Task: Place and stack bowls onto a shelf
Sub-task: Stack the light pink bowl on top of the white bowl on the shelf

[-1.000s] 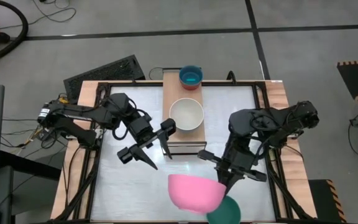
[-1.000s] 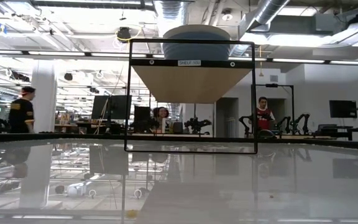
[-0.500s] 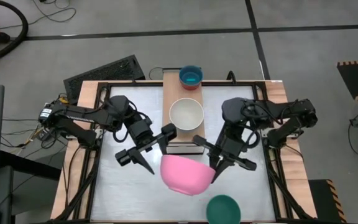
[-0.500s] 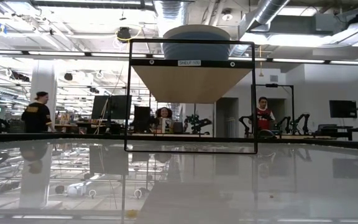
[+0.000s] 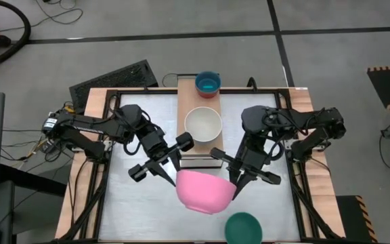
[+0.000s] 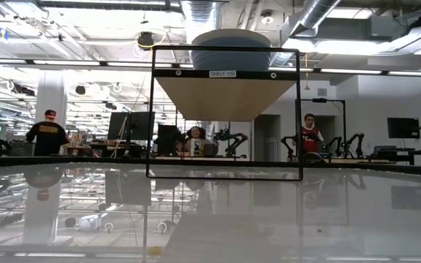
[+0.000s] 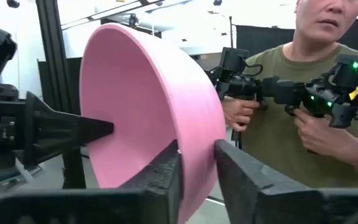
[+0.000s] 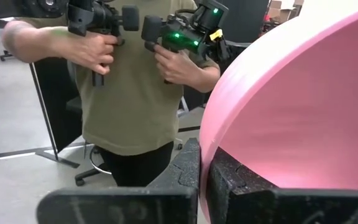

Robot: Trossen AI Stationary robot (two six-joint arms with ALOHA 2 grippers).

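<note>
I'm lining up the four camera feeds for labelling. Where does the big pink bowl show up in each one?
High view: the pink bowl is low centre, just in front of the shelf.
Low view: not in it.
Left wrist view: the pink bowl fills the left half.
Right wrist view: the pink bowl fills the right side.
Shared landmark: the person in the olive shirt, seen behind the bowl in both wrist views.

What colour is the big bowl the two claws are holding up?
Pink. The big bowl shows best in the high view, between the left claw and the right claw.
</note>
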